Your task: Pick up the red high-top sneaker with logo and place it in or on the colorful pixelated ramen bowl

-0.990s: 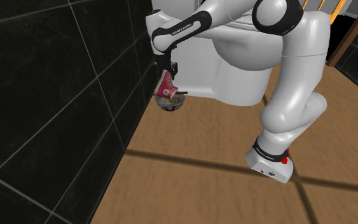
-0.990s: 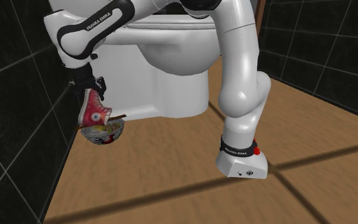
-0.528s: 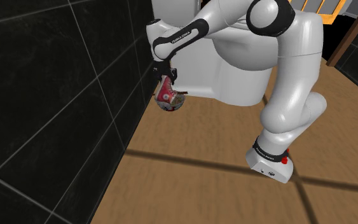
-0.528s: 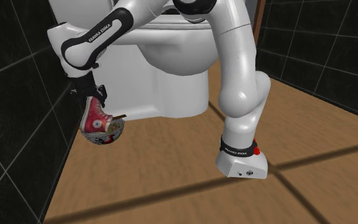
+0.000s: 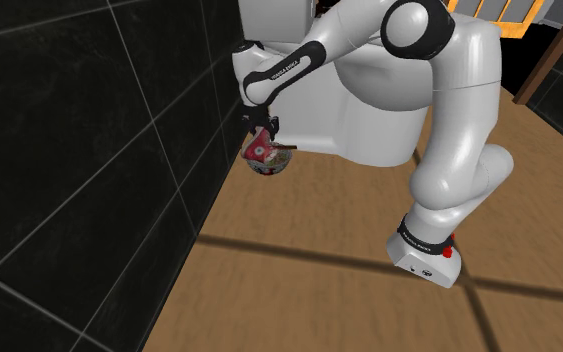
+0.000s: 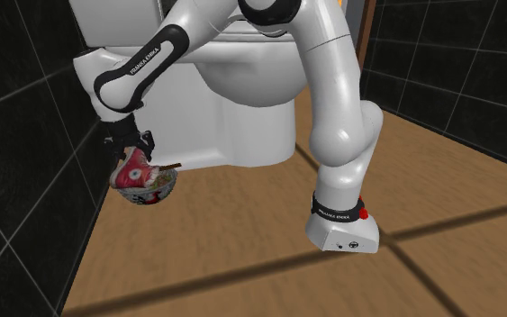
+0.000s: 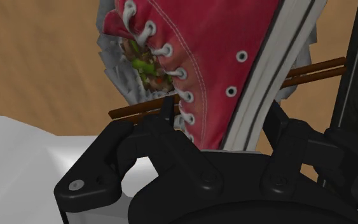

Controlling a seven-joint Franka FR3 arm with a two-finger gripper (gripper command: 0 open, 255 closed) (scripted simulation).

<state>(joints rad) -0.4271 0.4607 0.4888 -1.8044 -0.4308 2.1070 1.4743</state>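
Black tiled wall [image 5: 89, 150]: bounds the wooden floor [image 5: 319, 270] along the shoulder view's left. Dark seams cross the boards.

White toilet [image 5: 359, 110]: stands on the floor at its far end, close to the wall edge. In the second exterior view its pedestal [image 6: 242, 108] rises directly behind the work area.

Arm [image 5: 459, 120]: white with dark joints. It rises from its base [image 5: 424, 262] on open floor, well apart from the wall, then arches over and down in front of the toilet toward the wall edge of the floor.

Ramen bowl [image 5: 266, 166]: rests on the floor at the wall edge, just beside the foot of the toilet. Mottled, many-coloured shell [image 6: 154, 192]. Brown chopsticks [image 6: 172, 166] lie across its rim and stick out on the toilet side.

Red high-top sneaker [image 6: 134, 171]: sits inside the ramen bowl, tilted, with its upper end under the arm's wrist. The wrist view shows red canvas [image 7: 222, 63], white laces and eyelets, a white sole edge, and the bowl's contents and chopsticks beyond it.

End effector [image 5: 261, 128]: directly above the bowl, pointing down. Its two black fingers are closed in on the sneaker's upper end — one against the laced side, one against the sole side — and grip it between them [image 7: 225, 137].
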